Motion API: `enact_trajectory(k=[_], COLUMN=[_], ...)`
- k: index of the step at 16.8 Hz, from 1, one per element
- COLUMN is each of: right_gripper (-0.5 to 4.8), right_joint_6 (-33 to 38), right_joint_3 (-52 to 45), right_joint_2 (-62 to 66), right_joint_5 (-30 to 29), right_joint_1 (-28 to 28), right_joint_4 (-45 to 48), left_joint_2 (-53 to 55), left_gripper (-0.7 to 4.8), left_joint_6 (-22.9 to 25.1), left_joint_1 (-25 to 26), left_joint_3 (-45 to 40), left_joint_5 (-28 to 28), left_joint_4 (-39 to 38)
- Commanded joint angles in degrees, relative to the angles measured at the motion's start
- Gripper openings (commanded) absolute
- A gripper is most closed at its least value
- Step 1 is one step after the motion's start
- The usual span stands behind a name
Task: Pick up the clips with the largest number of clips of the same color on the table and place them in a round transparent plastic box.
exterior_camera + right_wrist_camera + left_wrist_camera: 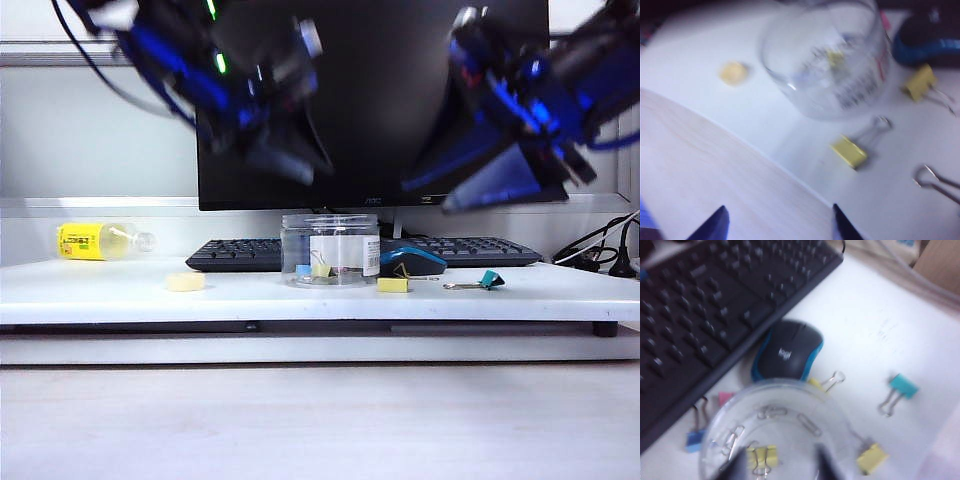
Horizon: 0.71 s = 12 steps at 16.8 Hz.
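Three yellow clips (872, 458) (one inside the jar (297, 240)), one teal clip (903, 386), one blue clip (695, 440)

The monitor (372, 100) bears "AOC" on its lower bezel; the mouse (789, 351) shows a Logitech-style logo.

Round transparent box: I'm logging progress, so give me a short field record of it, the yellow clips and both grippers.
box: round transparent plastic box, upright, no lid, in front of the keyboard
clip in box: one yellow binder clip on its floor
clips still out: two yellow, one near the box, one by the mouse
left gripper: above the box, jaws apart, empty
right gripper: raised near the table's front edge, open, empty
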Motion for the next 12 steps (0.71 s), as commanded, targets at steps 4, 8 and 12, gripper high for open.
enact_trajectory(k=[4,8,12], right_gripper=[2.66,2.66,3.0], right_joint_6=[-2.64,-3.34,-8.9], right_joint_3=[0.26,0.35,1.86], right_joint_2=[7.37,10.49,10.49], right_joint_5=[2.97,2.95,13.64], right_joint_1=[0.04,0.07,2.97], right_joint_4=[4.52,8.59,7.58], left_joint_2=[-20.17,-29.2,-30.75], left_gripper=[1.67,1.66,1.66], left_joint_6=[2.99,2.78,-1.46], left_joint_1=[-0.07,-0.09,-0.09], left_joint_3=[0.31,0.28,-0.37], left_joint_5=[-14.05,-24.46,-34.4], left_joint_4=[-8.28,-20.7,-31.8])
